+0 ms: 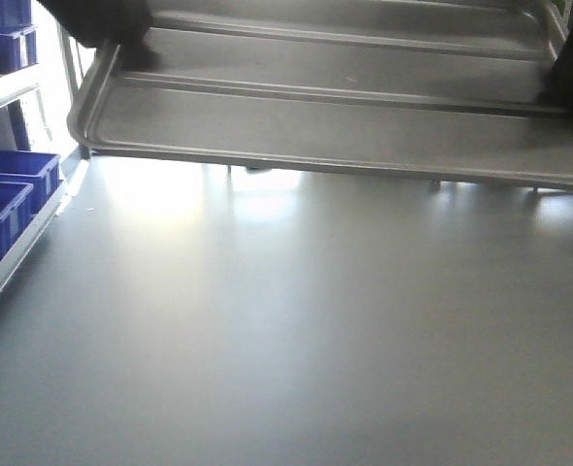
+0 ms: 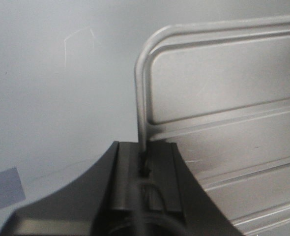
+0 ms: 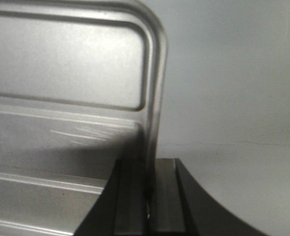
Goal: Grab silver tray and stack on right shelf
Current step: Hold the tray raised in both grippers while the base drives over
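Note:
The silver tray hangs in the air across the top of the front view, its ridged base facing me, carried between both arms. My left gripper is shut on the tray's left rim; in the left wrist view that gripper pinches the thin rim of the tray just below a rounded corner. My right gripper is shut on the opposite rim. The right wrist view shows the gripper clamped on the rim of the tray. The right shelf is out of view.
Blue bins sit on a steel-framed rack at the left edge, with another blue bin on the level above. Smooth grey floor spreads below the tray.

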Motion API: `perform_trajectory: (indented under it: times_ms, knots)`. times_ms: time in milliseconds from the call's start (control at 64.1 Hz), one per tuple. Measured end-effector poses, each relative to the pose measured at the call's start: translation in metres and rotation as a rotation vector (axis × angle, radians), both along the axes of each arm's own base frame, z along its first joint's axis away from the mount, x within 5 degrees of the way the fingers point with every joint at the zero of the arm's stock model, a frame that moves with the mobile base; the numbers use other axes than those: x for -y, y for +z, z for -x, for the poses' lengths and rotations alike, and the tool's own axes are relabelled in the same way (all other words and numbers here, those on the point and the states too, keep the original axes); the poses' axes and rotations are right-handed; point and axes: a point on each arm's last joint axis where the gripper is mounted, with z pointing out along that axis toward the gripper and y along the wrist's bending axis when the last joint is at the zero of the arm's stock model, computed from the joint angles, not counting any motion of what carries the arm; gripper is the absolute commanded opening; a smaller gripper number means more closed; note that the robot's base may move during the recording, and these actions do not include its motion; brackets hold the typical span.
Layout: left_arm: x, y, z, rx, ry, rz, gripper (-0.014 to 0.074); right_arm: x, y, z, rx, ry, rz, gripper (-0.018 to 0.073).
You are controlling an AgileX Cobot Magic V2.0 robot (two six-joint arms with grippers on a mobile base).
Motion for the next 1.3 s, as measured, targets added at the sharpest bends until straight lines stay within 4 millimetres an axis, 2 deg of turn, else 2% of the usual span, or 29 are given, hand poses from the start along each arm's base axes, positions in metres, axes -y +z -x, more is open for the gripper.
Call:
perform_trajectory:
  times_ms: [1295]
  knots:
    - [-0.0001, -0.0001, 0.0001, -0.001, 0.001, -0.002, -0.0093, 0.0000, 0.0000, 0.0000, 0.000, 0.000, 0.000, 0.0056]
